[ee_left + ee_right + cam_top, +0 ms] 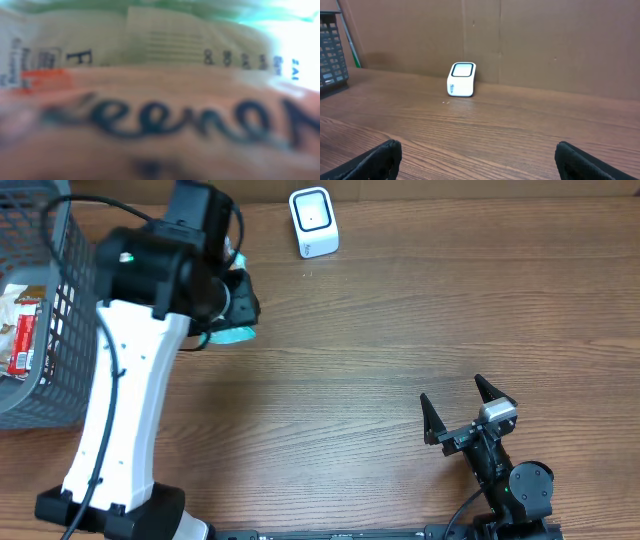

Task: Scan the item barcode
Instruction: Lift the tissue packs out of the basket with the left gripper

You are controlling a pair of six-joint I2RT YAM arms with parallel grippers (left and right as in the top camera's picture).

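Blurred packet (teal-edged) in left claw; right claw wide, empty.

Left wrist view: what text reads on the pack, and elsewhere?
"eene": dark script across the pack, ends blurred.
"F": bold, on its pale panel.
Small print at right: blurred.
Red packet in the basket: too small.
Scanner: blue lettering, too small.

Scanner right of basket, well apart
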